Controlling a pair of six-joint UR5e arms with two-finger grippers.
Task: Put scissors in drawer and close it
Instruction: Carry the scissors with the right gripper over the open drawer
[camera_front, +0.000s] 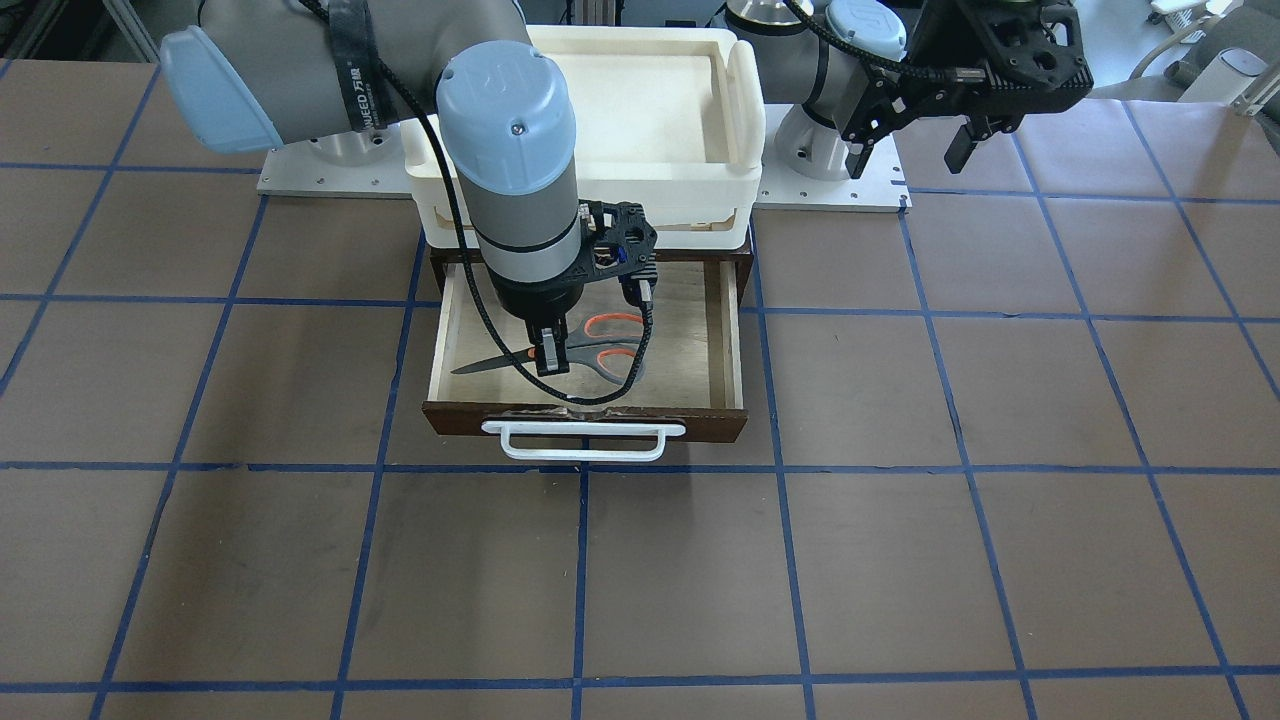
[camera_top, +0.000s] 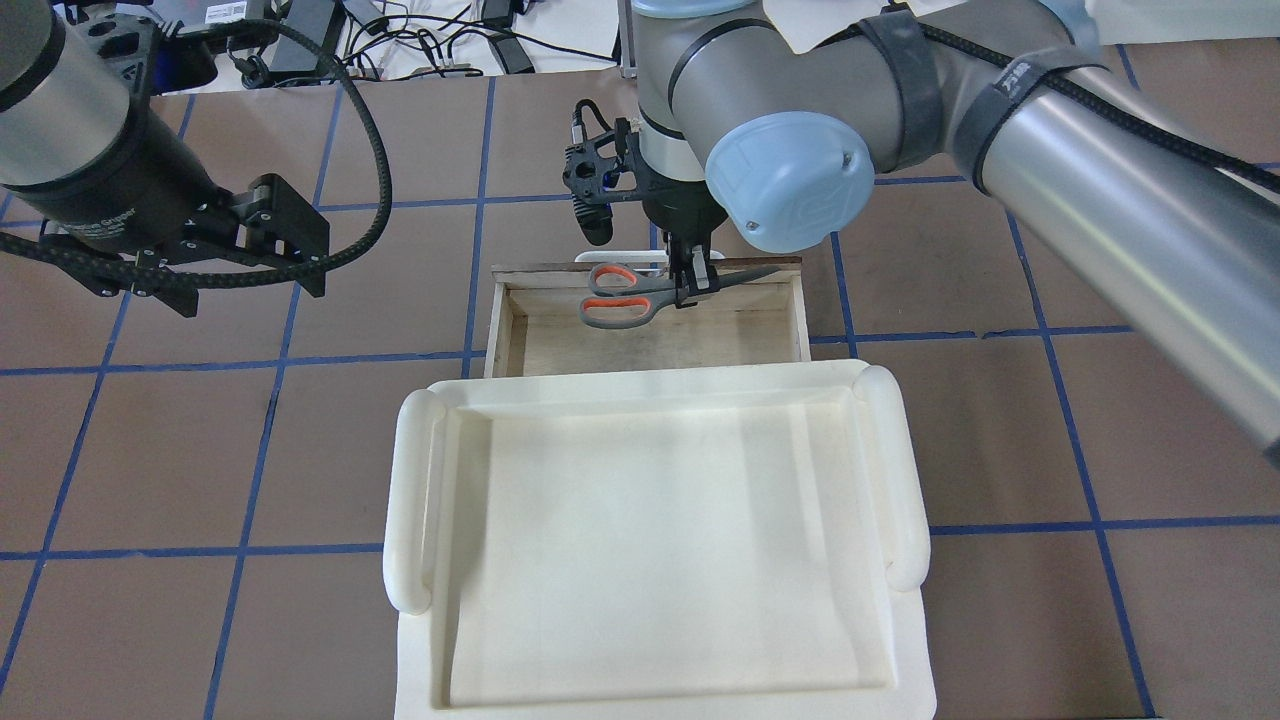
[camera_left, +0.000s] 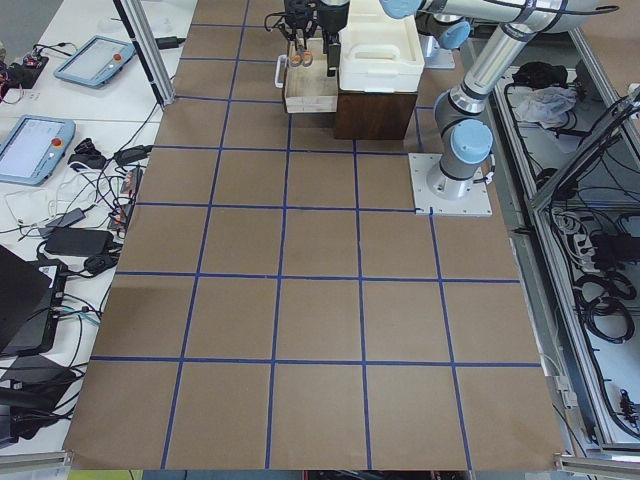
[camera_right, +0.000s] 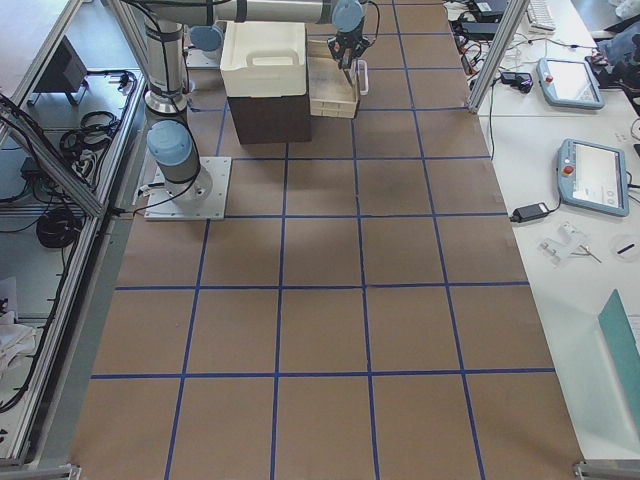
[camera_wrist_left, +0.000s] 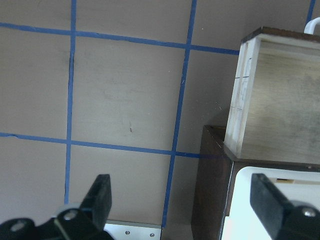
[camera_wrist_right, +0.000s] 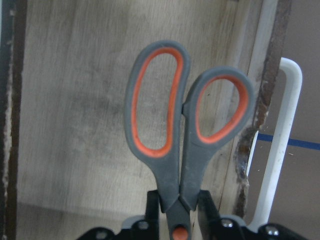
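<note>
Scissors held in the open drawer – right gripper clamped on them, left gripper idle.

The brown table (camera_front: 300, 560) with its blue grid carries a white tray (camera_top: 650, 560) on top of a dark cabinet, and the drawer (camera_front: 700, 422) beneath it is pulled out towards the operators' side, its pale plywood floor exposed and its white bar handle (camera_front: 583, 440) facing outward. The right gripper (camera_front: 548, 352) points straight down into the drawer near its front wall, fingers pinched tight on the scissors (camera_wrist_right: 179, 170) at the pivot. They lie level along the drawer front, orange-lined loops towards the robot's left, blades towards its right. Whether they touch the floor cannot be told. The left gripper (camera_wrist_left: 182, 197) hangs well apart beside the cabinet – fingers spread wide, holding nothing.
</note>
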